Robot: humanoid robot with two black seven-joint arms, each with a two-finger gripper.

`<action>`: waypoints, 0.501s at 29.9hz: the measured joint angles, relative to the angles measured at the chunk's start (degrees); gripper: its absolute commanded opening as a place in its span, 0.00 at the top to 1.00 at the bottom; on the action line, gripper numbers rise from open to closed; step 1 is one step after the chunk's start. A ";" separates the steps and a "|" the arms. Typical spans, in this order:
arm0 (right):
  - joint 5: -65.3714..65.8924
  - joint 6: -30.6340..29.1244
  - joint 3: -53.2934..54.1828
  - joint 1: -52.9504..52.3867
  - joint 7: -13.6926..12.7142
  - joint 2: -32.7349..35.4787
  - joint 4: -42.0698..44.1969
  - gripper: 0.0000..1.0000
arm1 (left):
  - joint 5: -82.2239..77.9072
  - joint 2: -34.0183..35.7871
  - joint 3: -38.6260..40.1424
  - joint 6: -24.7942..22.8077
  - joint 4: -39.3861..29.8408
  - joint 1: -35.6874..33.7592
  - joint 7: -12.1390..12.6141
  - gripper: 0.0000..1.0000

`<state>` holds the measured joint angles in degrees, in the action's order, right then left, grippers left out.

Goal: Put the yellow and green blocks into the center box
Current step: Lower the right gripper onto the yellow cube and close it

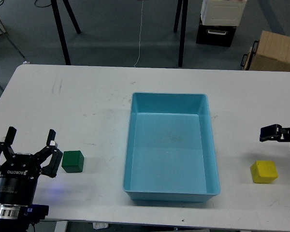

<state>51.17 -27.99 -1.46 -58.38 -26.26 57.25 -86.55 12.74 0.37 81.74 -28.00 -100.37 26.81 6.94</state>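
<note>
The green block [72, 161] sits on the white table at the front left, just right of my left gripper [30, 145], which is open and empty with its fingers spread. The yellow block [264, 172] sits at the front right. My right gripper [273, 134] shows only partly at the right edge, a little above and behind the yellow block. Its fingers cannot be told apart. The light blue box [168, 95] stands in the center of the table and is empty.
The white table [87, 96] ends close in front of the box and blocks. Beyond its far edge are black stand legs [63, 38], a white and black unit [217, 21] and a wooden cabinet [275, 50] on the floor.
</note>
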 measured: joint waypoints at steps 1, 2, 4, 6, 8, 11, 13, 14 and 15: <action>0.17 0.00 0.02 0.50 0.02 -0.21 -0.27 0.00 | 0.00 -0.01 0.00 0.00 0.00 -0.01 -0.02 0.00; 0.25 0.00 0.03 0.88 0.05 -0.44 -0.52 0.00 | 0.00 -0.01 0.00 0.00 0.00 -0.01 -0.03 0.00; 0.33 0.00 0.06 1.47 0.07 -0.79 -0.97 0.00 | 0.00 -0.03 0.00 0.00 0.03 -0.01 -0.06 0.00; 0.40 0.00 0.07 2.13 0.07 -1.21 -1.16 0.00 | 0.00 -0.08 0.00 0.00 0.18 -0.01 -0.08 0.00; 0.41 0.00 0.12 2.91 0.07 -1.85 -1.33 0.00 | 0.00 -0.10 0.00 0.00 0.35 -0.01 -0.09 0.00; 0.42 0.00 0.22 3.51 0.07 -2.43 -1.55 0.00 | 0.00 -0.10 -0.05 0.00 0.42 0.04 -0.09 0.00; 0.43 0.00 0.24 3.93 0.07 -2.80 -1.58 0.01 | -0.02 -0.08 -0.41 0.00 0.45 0.07 -0.09 0.00; 0.43 0.00 0.24 4.22 0.07 -3.01 -1.62 0.02 | -0.04 -0.03 -0.62 0.00 0.51 0.06 -0.09 0.00; 0.43 0.00 0.25 4.48 0.08 -3.17 -1.64 0.05 | -0.06 0.01 -0.72 0.00 0.60 0.05 -0.09 0.00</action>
<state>51.60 -27.99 -1.21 -53.90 -26.18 54.08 -88.18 12.68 0.38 81.01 -28.00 -99.77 26.87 6.85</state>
